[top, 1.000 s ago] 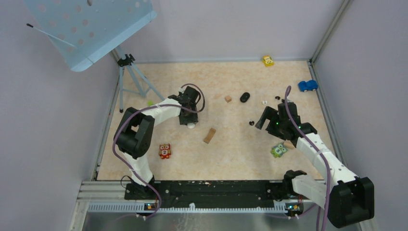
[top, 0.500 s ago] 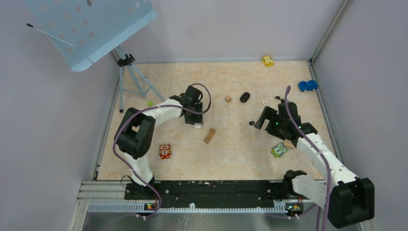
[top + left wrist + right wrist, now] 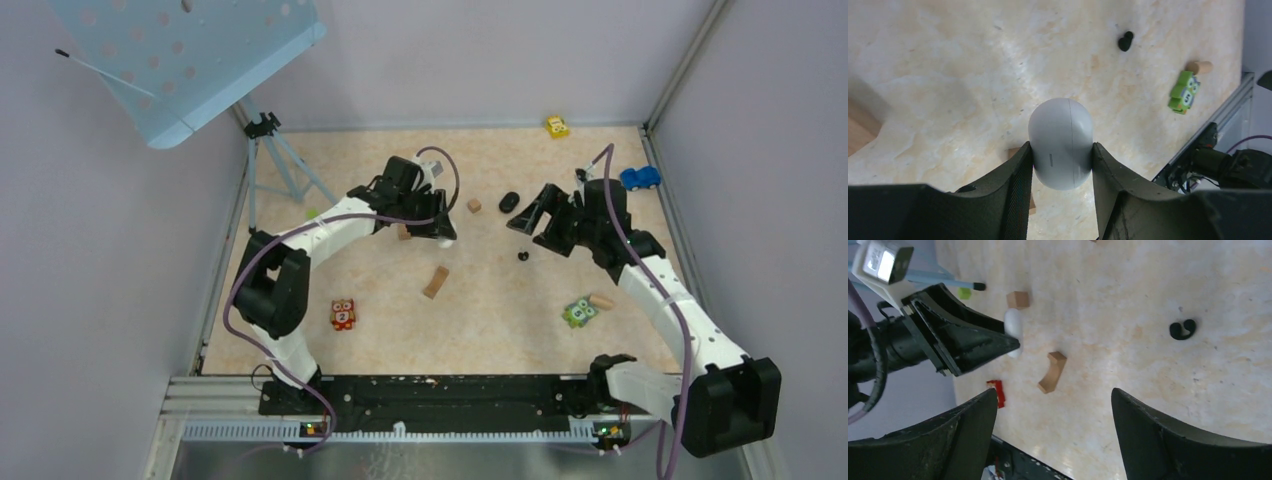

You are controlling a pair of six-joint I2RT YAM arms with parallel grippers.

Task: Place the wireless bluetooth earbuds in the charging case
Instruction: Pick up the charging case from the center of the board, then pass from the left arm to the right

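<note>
Yellow owl [image 3: 557,126] far edge; blue car [image 3: 639,178] right; green owl [image 3: 579,312], red owl [image 3: 343,314] nearer.

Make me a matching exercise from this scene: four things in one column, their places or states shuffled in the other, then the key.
Things
1. white charging case
2. black earbud
3. right gripper
4. blue toy car

Places or states
A. lying loose on the table
B. clamped between the fingers of the left gripper
C. open, holding nothing
D. near the table's far right corner

Pairs: 1-B, 2-A, 3-C, 4-D
</note>
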